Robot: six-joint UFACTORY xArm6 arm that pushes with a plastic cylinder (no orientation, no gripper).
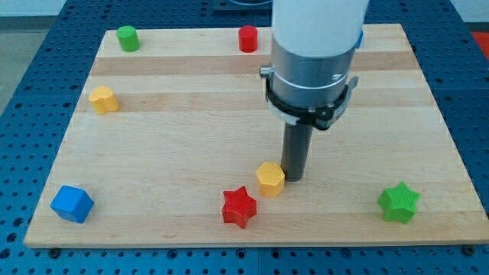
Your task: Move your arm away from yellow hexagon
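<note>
The yellow hexagon (270,179) lies on the wooden board at the view's lower middle. My tip (294,177) stands just to the hexagon's right, touching or almost touching it. The dark rod rises from there to the arm's wide grey and white body, which hides part of the board's top. A red star (239,206) lies just below and to the left of the hexagon.
A green star (399,202) lies at the lower right. A blue cube (72,203) lies at the lower left. A yellow block (103,99) lies at the left. A green cylinder (127,38) and a red cylinder (247,38) stand along the top edge.
</note>
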